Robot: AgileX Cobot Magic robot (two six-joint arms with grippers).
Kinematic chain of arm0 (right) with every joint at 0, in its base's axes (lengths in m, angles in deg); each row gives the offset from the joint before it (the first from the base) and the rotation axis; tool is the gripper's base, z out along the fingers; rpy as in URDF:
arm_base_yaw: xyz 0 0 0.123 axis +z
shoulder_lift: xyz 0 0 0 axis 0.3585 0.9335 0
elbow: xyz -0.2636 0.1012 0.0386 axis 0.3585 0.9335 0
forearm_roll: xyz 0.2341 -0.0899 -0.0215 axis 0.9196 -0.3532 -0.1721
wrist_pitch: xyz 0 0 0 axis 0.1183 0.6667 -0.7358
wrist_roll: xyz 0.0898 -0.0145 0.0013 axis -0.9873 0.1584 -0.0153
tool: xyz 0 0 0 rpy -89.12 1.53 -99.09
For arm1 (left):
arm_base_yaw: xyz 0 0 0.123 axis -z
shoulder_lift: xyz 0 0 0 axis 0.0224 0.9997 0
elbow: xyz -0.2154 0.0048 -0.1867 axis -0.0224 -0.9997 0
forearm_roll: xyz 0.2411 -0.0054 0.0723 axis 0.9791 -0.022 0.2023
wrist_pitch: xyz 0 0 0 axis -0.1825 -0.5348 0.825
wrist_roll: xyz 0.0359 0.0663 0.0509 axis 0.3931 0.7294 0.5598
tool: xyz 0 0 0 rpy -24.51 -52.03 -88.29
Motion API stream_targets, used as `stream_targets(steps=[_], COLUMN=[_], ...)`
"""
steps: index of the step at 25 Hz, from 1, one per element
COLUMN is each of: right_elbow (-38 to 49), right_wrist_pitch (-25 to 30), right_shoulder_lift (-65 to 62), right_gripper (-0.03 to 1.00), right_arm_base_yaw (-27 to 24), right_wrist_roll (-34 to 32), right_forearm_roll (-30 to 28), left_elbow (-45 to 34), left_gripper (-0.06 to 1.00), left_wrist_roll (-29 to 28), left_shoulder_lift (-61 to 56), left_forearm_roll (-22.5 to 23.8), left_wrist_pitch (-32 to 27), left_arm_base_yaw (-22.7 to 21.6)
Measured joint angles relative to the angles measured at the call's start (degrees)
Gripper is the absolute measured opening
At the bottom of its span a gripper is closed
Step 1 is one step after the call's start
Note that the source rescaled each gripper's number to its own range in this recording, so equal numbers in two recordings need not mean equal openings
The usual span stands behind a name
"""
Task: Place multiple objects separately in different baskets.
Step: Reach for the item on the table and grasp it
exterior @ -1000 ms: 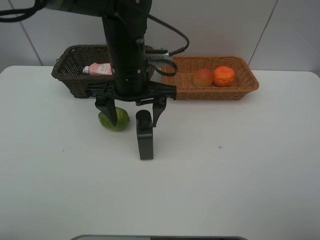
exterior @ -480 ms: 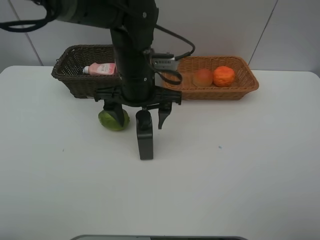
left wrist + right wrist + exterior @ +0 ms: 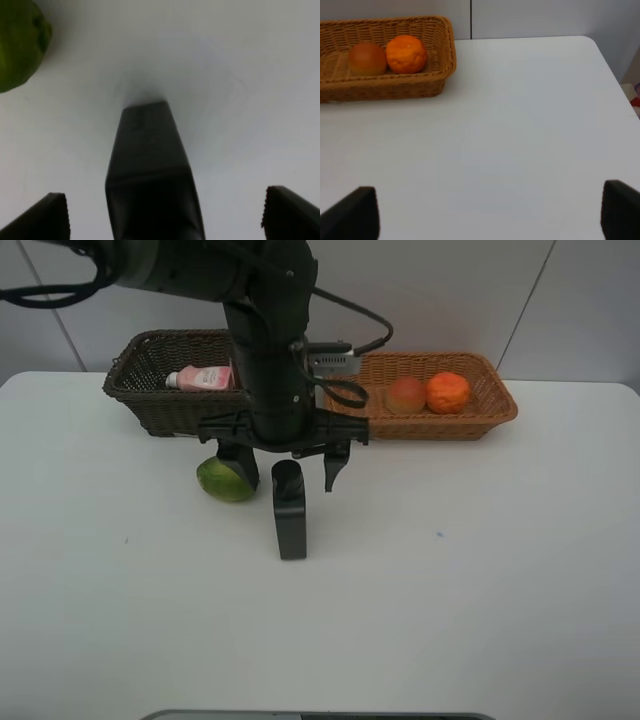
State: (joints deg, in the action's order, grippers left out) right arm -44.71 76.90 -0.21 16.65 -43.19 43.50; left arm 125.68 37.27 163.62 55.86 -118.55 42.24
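The black flat bottle [image 3: 289, 512] stands upright on the white table; it also shows in the left wrist view [image 3: 150, 175]. My left gripper [image 3: 285, 476] hangs open at its top, one finger on each side [image 3: 163, 218]. The green round fruit [image 3: 224, 480] lies beside it to the left, seen in the left wrist view too [image 3: 19, 40]. The pink bottle [image 3: 200, 378] lies in the dark brown basket [image 3: 150, 400]. The peach [image 3: 405, 395] and orange [image 3: 448, 392] lie in the orange-tan basket [image 3: 480, 415], as the right wrist view shows [image 3: 367, 58] [image 3: 406, 53]. My right gripper [image 3: 487, 215] is open. The plastic cup is out of view.
The left arm column [image 3: 268, 340] stands in front of the gap between the two baskets. The table's right edge [image 3: 610, 65] shows in the right wrist view.
My left gripper has moved a little right and down, from straddling the fruit and the bottle's top to straddling the bottle's top alone. The objects have not moved.
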Motion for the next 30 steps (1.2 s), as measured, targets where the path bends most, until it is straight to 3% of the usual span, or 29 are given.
stream_targets(steps=[9, 22, 24, 28, 30], right_elbow=[0.0, 0.0, 0.0, 0.0, 0.0], right_wrist_pitch=[0.0, 0.0, 0.0, 0.0, 0.0], right_shoulder_lift=[0.0, 0.0, 0.0, 0.0, 0.0], right_gripper=[0.88, 0.88, 0.88, 0.88, 0.88], right_arm_base_yaw=[0.0, 0.0, 0.0, 0.0, 0.0], right_wrist_roll=[0.0, 0.0, 0.0, 0.0, 0.0], right_forearm_roll=[-0.04, 0.01, 0.01, 0.01, 0.01], left_elbow=[-6.9, -7.6, -7.6, -7.64, -7.64], left_gripper=[0.98, 0.96, 0.87, 0.47, 0.47], left_wrist_roll=[-0.22, -0.22, -0.22, -0.55, -0.67], left_shoulder_lift=[0.0, 0.06, 0.06, 0.06, 0.06], left_forearm_roll=[-2.3, -2.65, -2.7, -4.34, -5.42], left_wrist_pitch=[5.72, 7.48, 7.83, 8.87, 9.11], left_arm_base_yaw=[0.0, 0.0, 0.0, 0.0, 0.0])
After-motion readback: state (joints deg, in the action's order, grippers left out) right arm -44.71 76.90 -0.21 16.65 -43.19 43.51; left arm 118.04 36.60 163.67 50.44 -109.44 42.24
